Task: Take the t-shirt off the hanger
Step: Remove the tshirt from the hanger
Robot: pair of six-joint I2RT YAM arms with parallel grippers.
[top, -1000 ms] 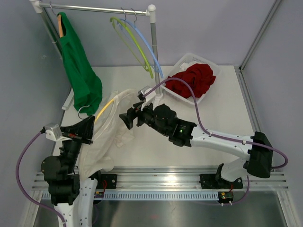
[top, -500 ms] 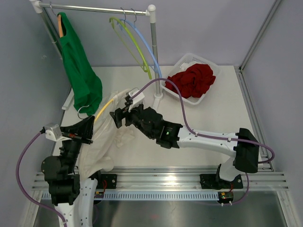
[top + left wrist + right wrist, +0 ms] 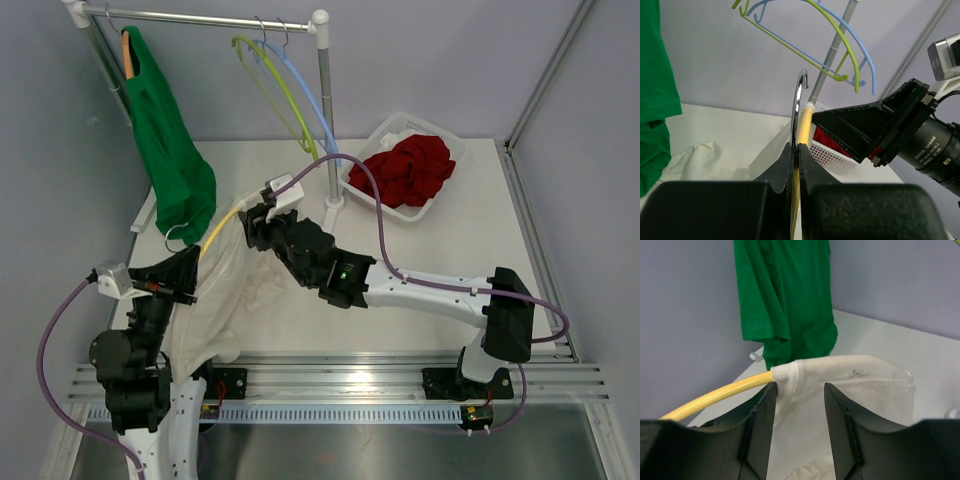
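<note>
At far left a green t-shirt (image 3: 170,160), matte and softly creased, hangs from the rail (image 3: 200,17), clear of the work. Below it the left gripper (image 3: 797,150) has its 2 jaws pressed together on the neck of the yellow hanger (image 3: 804,125), just under the chrome hook (image 3: 799,95). That neck is a thin, smooth, rounded rod, so the grip looks narrow, and I judge the hanger could twist or slide in it under a sideways pull. The white t-shirt (image 3: 225,300) sits on this hanger, its thin limp cotton trailing down onto the table (image 3: 400,250) beside the left arm. Loose folds there may drag or snag as the cloth comes away. The right gripper (image 3: 800,387) straddles the shirt's shoulder where the yellow arm enters the cloth. Its 2 black fingers stand apart with white fabric between them, and I see no pinch yet. If they close on the hanger arm as well as the cloth, a pull would haul the hanger along; if they catch too little, the soft knit may slip out. The seam could also hook on the curved hanger end. Further right, 2 empty hangers (image 3: 290,95) of slim plastic hang from the rail, and a white basket (image 3: 440,135) holds crumpled red cloth (image 3: 410,165).
</note>
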